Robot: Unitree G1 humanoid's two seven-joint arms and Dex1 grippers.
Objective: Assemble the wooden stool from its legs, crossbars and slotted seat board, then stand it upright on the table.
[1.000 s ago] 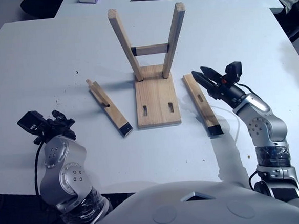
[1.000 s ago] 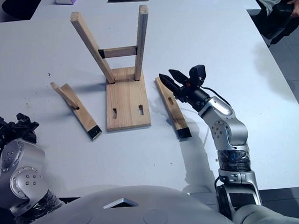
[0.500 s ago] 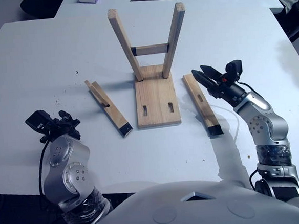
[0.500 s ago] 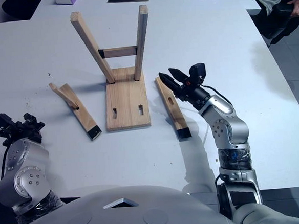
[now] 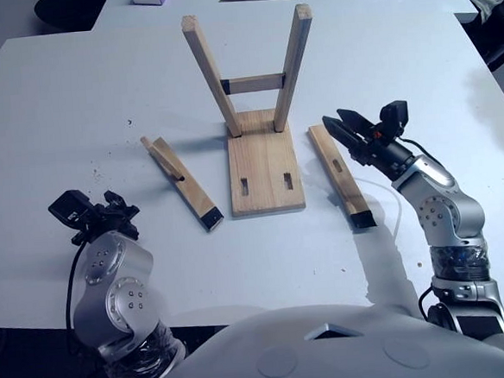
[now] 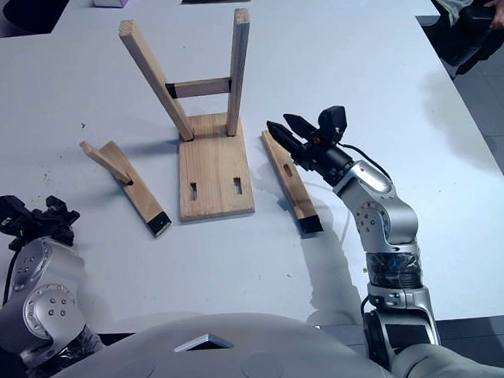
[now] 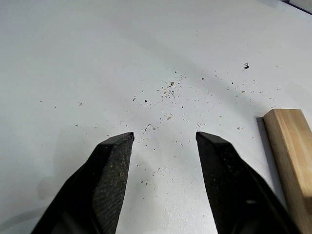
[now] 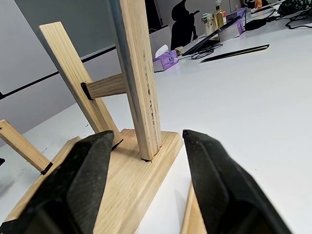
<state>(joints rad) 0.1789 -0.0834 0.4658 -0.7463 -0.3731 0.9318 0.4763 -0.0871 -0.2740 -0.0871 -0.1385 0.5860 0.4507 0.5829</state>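
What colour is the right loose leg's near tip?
Black tip; clearest in left eye view.

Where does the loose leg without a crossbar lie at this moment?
In the left eye view the loose leg lies flat on the table, on the robot's right, beside the seat board but apart from it. The right gripper is close to its far end.

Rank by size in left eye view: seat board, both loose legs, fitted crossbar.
1. seat board
2. left loose leg and right loose leg, about alike, unranked
3. crossbar, smallest, though raised towards the camera
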